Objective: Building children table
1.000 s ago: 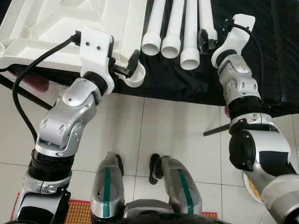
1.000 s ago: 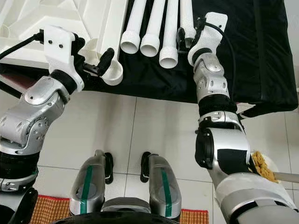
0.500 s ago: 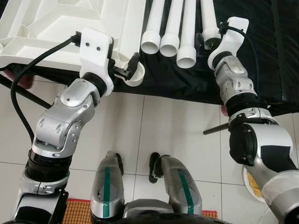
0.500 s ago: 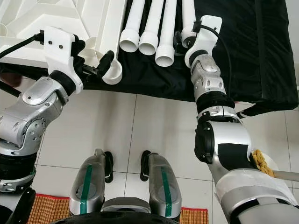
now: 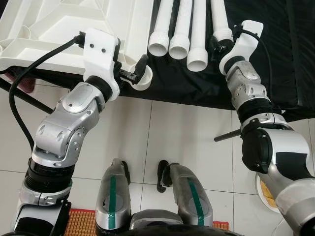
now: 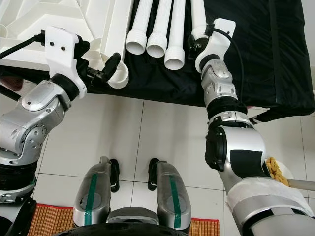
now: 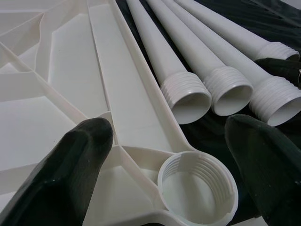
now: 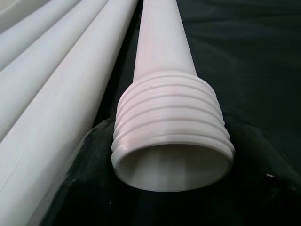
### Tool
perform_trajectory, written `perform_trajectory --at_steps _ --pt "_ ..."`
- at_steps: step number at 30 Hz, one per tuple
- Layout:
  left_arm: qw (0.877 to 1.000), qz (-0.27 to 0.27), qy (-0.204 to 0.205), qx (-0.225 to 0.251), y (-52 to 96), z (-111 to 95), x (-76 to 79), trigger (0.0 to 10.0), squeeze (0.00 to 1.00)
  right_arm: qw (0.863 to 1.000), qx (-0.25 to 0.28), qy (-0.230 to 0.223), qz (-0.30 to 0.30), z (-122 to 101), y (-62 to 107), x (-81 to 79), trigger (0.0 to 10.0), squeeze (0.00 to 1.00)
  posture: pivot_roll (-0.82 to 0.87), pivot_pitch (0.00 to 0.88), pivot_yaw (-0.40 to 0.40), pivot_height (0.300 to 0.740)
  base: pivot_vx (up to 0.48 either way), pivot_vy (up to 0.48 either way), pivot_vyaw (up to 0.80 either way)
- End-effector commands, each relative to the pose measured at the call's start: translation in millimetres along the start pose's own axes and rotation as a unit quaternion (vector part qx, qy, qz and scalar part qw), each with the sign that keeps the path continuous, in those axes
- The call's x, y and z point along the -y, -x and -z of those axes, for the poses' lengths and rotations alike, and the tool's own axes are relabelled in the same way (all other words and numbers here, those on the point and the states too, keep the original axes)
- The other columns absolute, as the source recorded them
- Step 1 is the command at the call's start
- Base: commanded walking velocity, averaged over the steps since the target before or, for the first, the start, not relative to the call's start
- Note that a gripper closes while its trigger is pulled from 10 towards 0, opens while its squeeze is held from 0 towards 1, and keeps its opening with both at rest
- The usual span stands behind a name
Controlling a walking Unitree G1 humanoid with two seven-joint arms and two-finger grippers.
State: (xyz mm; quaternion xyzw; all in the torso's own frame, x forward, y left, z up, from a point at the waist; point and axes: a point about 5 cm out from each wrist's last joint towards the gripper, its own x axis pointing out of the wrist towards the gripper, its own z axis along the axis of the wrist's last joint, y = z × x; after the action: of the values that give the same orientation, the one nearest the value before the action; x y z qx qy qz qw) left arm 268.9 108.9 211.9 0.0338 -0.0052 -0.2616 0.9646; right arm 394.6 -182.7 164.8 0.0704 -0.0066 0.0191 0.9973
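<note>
The white plastic tabletop (image 5: 59, 24) lies upside down on a black-covered surface. My left gripper (image 5: 134, 73) is open at its near corner, one finger on each side of the round threaded socket (image 7: 197, 188). Beside it lie three white legs (image 5: 179, 29), their threaded ends toward me. A fourth leg (image 5: 219, 19) lies furthest right. My right gripper (image 5: 219, 43) is open, and that leg's threaded end (image 8: 171, 141) sits between its black fingers (image 8: 80, 160).
Black cloth (image 5: 275, 59) covers the surface out to the right. Pale floor tiles (image 5: 187, 132) run below its near edge, with my feet (image 5: 113, 196) on them. A dark rod (image 5: 226, 136) sticks out by my right arm. A yellow mop head in a white bucket sits low right.
My right gripper has barely moved, and the rightmost leg's threaded end sits between its fingers. The left gripper stays at the corner socket.
</note>
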Motion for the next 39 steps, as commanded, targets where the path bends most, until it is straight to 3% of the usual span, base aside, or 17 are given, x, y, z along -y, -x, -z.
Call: perform_trajectory --at_steps 1,2,7,21,22,28,29,32,33,37,39 --pt "0.999 0.033 0.003 0.000 1.0 -1.2 4.1 10.0 0.00 1.000 0.012 -0.005 0.011 1.6 3.9 8.8 1.3 0.00 0.12 0.188 -0.034 0.740 0.000 0.000 0.00" --pt "0.999 0.035 0.008 0.002 0.5 -1.5 4.3 10.0 0.00 0.999 0.028 -0.013 0.015 -0.4 5.5 11.0 10.0 0.00 0.12 0.184 -0.036 0.740 0.000 0.000 0.00" --pt "0.999 0.037 0.016 0.007 -2.9 -1.7 0.9 10.0 0.00 0.996 0.086 -0.029 0.017 -5.8 14.0 14.7 10.0 0.00 0.10 0.169 -0.039 0.740 0.000 0.000 0.00" --pt "0.999 0.033 0.023 0.020 -23.6 -2.9 -20.4 10.0 0.00 0.987 0.155 -0.018 -0.031 -8.9 34.6 9.3 10.0 0.00 0.07 0.111 -0.049 0.740 0.000 0.000 0.00" --pt "0.998 0.038 0.030 0.027 -25.1 -6.3 -21.7 10.0 0.20 0.987 0.158 -0.019 -0.033 -9.3 36.8 8.9 10.0 0.00 0.06 0.100 -0.051 0.740 0.000 0.000 0.00" --pt "0.998 0.042 0.035 0.032 -25.9 -8.6 -22.4 10.0 0.20 0.986 0.160 -0.020 -0.035 -9.6 38.2 8.7 10.0 0.00 0.06 0.100 -0.051 0.740 0.000 0.000 0.00" --pt "0.996 0.057 0.049 0.047 -27.3 -14.4 -22.7 10.0 1.00 0.984 0.169 -0.021 -0.043 -12.1 40.8 6.3 10.0 0.00 0.06 0.079 -0.052 0.740 0.000 0.000 0.00" --pt "0.992 0.082 0.056 0.073 -34.2 -25.9 -22.7 10.0 1.00 0.980 0.188 -0.019 -0.064 -19.3 43.2 0.1 10.0 0.00 0.05 0.046 -0.066 0.740 0.000 0.000 0.00" --pt "0.991 0.092 0.049 0.081 -39.4 -31.1 -22.0 10.0 0.00 0.976 0.200 -0.022 -0.079 -24.5 44.5 -3.6 10.0 0.00 0.06 0.038 -0.071 0.740 0.000 0.000 0.00" --pt "0.990 0.105 0.041 0.088 -45.6 -36.6 -20.4 10.0 0.00 0.971 0.214 -0.024 -0.105 -30.4 47.0 -9.0 10.0 0.00 0.06 0.031 -0.072 0.740 0.000 0.000 0.00" --pt "0.986 0.128 0.057 0.095 -48.8 -42.3 -18.0 10.0 0.00 0.966 0.220 -0.027 -0.137 -33.6 49.9 -14.8 10.0 0.00 0.06 0.027 -0.072 0.740 0.000 0.000 0.00"
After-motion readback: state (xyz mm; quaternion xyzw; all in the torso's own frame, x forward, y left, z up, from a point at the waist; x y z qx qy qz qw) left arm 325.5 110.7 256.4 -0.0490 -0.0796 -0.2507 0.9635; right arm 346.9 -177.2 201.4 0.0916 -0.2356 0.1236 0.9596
